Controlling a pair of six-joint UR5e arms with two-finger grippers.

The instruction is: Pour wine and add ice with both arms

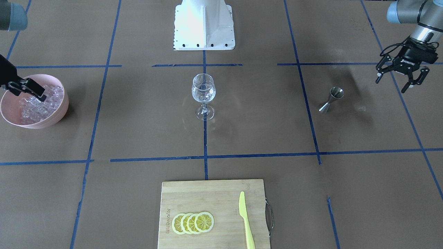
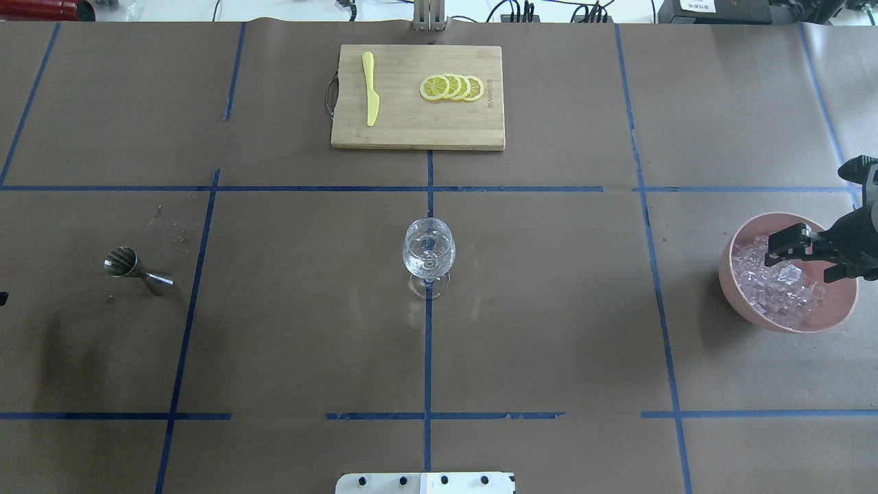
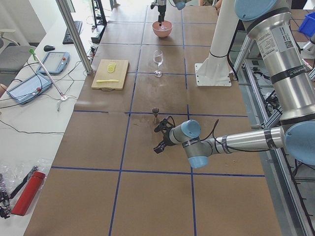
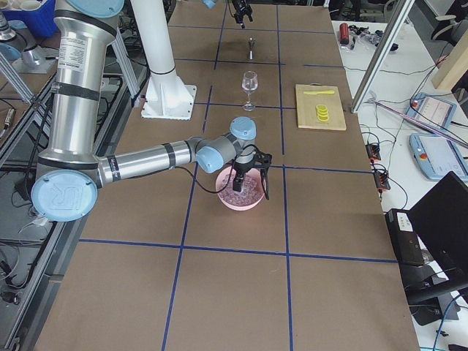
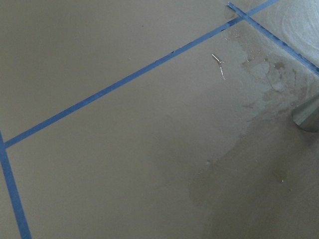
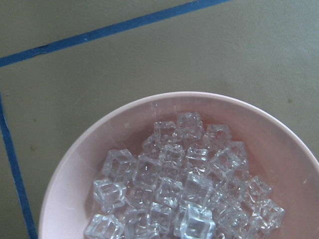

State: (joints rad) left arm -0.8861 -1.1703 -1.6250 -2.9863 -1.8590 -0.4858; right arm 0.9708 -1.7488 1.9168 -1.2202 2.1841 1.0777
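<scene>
Ice [image 1: 39,103] fills the pink bowl [image 1: 57,119] at the front-facing view's left edge. The right gripper [image 2: 798,269] hangs over the heap with its jaws spread wide around nothing, one fingertip down at the cubes, though I cannot tell whether it touches them. Midway along the table [image 1: 138,121] a wine glass [image 1: 204,91] stands upright on a blue tape line [image 1: 205,145], well apart from the bowl; further right stands a steel jigger [image 1: 333,99], and near it the left gripper [image 1: 391,85] hovers above the table, jaws wide open and empty.
</scene>
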